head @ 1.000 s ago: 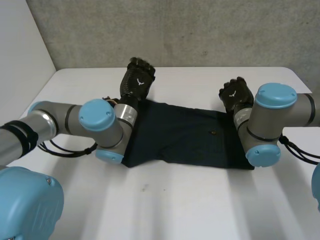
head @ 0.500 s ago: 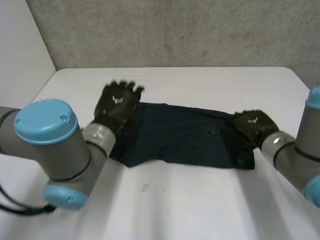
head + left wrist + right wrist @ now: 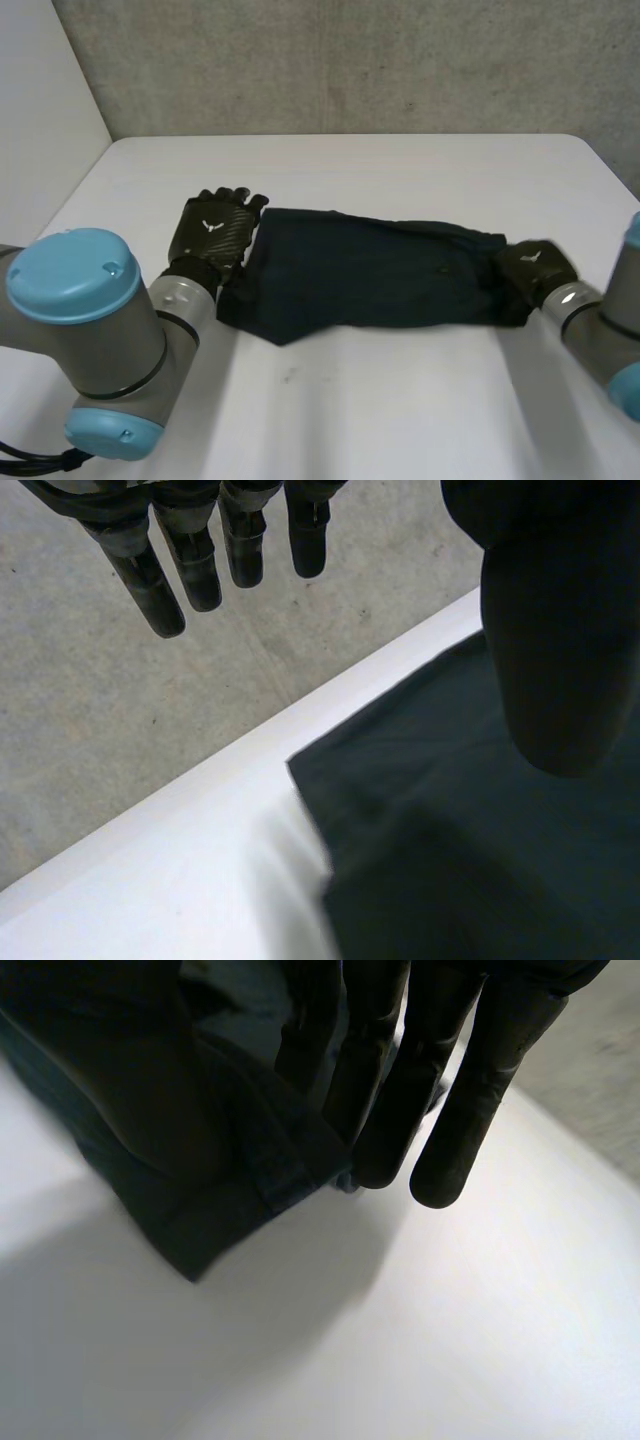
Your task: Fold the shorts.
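The dark navy shorts [image 3: 370, 280] lie spread crosswise on the white table [image 3: 400, 410]. My left hand [image 3: 215, 235] hovers at their left end, fingers straight and spread, touching nothing. In the left wrist view its fingers [image 3: 150, 590] hang over the table's far edge and its thumb stands above the cloth [image 3: 480, 860], near a corner. My right hand [image 3: 535, 268] is at the shorts' right end. In the right wrist view its straight fingers [image 3: 460, 1110] and thumb pinch the hemmed edge of the cloth [image 3: 230, 1210], which bunches there.
A grey concrete wall [image 3: 350, 60] rises behind the table's far edge. Bare white tabletop lies in front of the shorts and to both sides. My left arm's big elbow [image 3: 85, 330] stands low at the near left.
Both hands came back from the shorts' far edge to their two ends. The left hand opened out. The right hand sank and closed on the right end, which bunched and shifted rightward.
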### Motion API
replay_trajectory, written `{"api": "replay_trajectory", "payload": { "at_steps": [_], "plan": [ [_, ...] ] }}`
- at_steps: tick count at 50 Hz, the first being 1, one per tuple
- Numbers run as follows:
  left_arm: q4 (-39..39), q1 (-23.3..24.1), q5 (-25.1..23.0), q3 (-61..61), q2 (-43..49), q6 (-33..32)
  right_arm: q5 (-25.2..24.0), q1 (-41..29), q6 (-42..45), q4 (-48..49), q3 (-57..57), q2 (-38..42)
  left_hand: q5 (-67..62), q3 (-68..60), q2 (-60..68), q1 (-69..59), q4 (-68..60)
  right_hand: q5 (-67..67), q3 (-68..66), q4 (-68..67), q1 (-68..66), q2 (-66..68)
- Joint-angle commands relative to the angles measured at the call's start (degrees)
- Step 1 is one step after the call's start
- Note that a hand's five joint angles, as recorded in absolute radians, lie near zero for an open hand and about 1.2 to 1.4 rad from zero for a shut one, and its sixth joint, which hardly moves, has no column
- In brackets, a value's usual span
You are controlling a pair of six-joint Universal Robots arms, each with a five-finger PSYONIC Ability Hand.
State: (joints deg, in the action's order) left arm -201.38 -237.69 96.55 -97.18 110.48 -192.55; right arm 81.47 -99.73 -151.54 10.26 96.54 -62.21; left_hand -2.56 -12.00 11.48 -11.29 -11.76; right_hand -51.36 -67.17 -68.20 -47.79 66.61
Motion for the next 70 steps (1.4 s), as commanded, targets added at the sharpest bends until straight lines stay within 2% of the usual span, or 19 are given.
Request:
{"api": "replay_trajectory", "payload": {
  "at_steps": [1,8,15,19,20,24,26,30,31,34,35,38,39,42,44,50,55,61,70],
  "plan": [
    [0.2,-0.1,-0.1,-2.0,-4.1,0.0,0.4,5.7,14.0,-3.1,-0.4,-9.8,2.6,2.0,-1.5,1.3,1.8,-18.6,-12.8,-11.8,-32.2,13.4],
    [0.2,-0.1,-0.1,-2.0,-5.8,0.1,0.8,4.9,29.7,-5.9,-5.3,-10.5,2.6,2.0,-1.5,1.3,1.8,-18.6,-12.8,-11.8,-32.2,13.4],
    [0.1,-0.1,0.0,-2.1,-5.8,0.1,-1.8,-12.3,31.9,-6.3,-14.0,-6.2,2.6,2.0,-1.5,1.3,1.8,-18.6,-12.8,-11.8,-32.2,13.4],
    [0.1,-0.2,0.0,-2.2,-5.9,0.0,-7.1,-21.4,33.1,-7.5,-16.7,-1.1,2.6,2.0,-1.5,1.3,1.8,-18.6,-12.8,-11.8,-32.2,13.4],
    [0.1,-0.3,0.1,-2.0,-6.0,0.1,-10.3,-24.5,33.8,-9.0,-17.0,0.6,2.6,2.0,-1.5,1.3,1.8,-18.6,-12.8,-11.8,-32.2,13.4],
    [0.2,-0.4,0.3,-1.3,-6.3,0.0,-16.8,-27.4,34.4,-13.2,-16.6,4.8,2.6,2.0,-1.5,1.3,1.8,-18.6,-12.8,-11.8,-32.2,13.4],
    [0.4,-0.5,0.3,-0.6,-6.4,-0.1,-18.4,-27.4,33.9,-14.8,-17.1,6.0,2.6,2.0,-1.5,1.3,1.8,-18.6,-12.8,-11.8,-32.2,13.4],
    [0.6,-0.6,0.2,1.4,-6.4,-0.1,-20.4,-27.4,30.4,-16.2,-17.8,5.8,2.6,2.0,-1.5,1.3,1.8,38.9,44.7,45.7,25.3,-44.1],
    [0.6,-0.7,0.1,2.3,-6.3,-0.1,-20.5,-27.0,26.7,-16.1,-18.5,5.9,2.6,2.0,-1.5,1.3,1.8,51.4,57.2,58.2,37.8,-56.6],
    [0.6,-0.8,0.0,4.4,-6.2,-0.3,-21.0,-24.7,17.5,-16.1,-19.6,4.6,2.6,2.0,-1.5,1.3,1.8,51.4,57.2,58.2,37.8,-56.6],
    [0.6,-0.7,0.0,6.0,-5.5,-0.3,-21.3,-23.0,9.9,-15.7,-20.1,2.7,2.6,2.0,-1.5,1.3,1.8,51.4,57.2,58.2,37.8,-56.6],
    [0.6,-0.4,-0.3,8.4,-4.3,-0.4,-20.8,-20.7,-0.6,-13.7,-20.1,-1.2,2.4,1.8,-1.3,1.1,1.6,51.4,57.2,58.2,37.8,-56.6],
    [0.7,-0.1,-0.5,10.5,-2.5,-0.4,-20.0,-19.2,-6.7,-11.5,-20.1,-3.2,2.0,1.5,-0.9,0.7,1.2,51.4,57.2,58.2,37.8,-56.6],
    [0.9,0.7,-0.5,13.5,0.3,-0.4,-16.3,-15.6,-16.2,-8.5,-20.5,-4.8,0.5,-0.1,0.6,-0.8,-0.3,51.4,57.2,58.2,37.8,-56.6],
    [1.6,2.4,-0.6,16.4,3.7,-0.4,-13.7,-14.3,-19.0,-8.5,-20.7,-4.6,0.3,-0.2,0.8,-0.9,-0.5,51.4,57.2,58.2,37.8,-56.6],
    [7.0,7.1,-3.9,23.9,14.4,-0.2,-6.8,-12.9,-19.2,-10.8,-22.8,1.1,0.3,-0.2,0.8,-0.9,-0.5,51.4,57.2,58.2,37.8,-56.6],
    [11.4,8.7,-6.4,28.0,21.3,-0.1,-5.3,-12.4,-15.1,-13.9,-23.8,5.8,0.0,-0.6,1.1,-1.3,-0.8,51.4,57.2,58.2,37.8,-56.6],
    [14.5,8.6,-5.5,31.4,26.4,-0.2,-5.6,-12.3,-13.4,-14.1,-23.9,10.3,-2.0,-2.6,3.1,-3.3,-2.8,51.4,57.2,58.2,37.8,-56.6],
    [20.6,8.1,-0.1,33.0,29.0,-3.0,-5.4,-12.3,-11.5,-15.1,-26.3,13.8,-1.9,-2.4,2.9,-3.1,-2.7,51.4,57.2,58.2,37.8,-56.6]
  ]
}}
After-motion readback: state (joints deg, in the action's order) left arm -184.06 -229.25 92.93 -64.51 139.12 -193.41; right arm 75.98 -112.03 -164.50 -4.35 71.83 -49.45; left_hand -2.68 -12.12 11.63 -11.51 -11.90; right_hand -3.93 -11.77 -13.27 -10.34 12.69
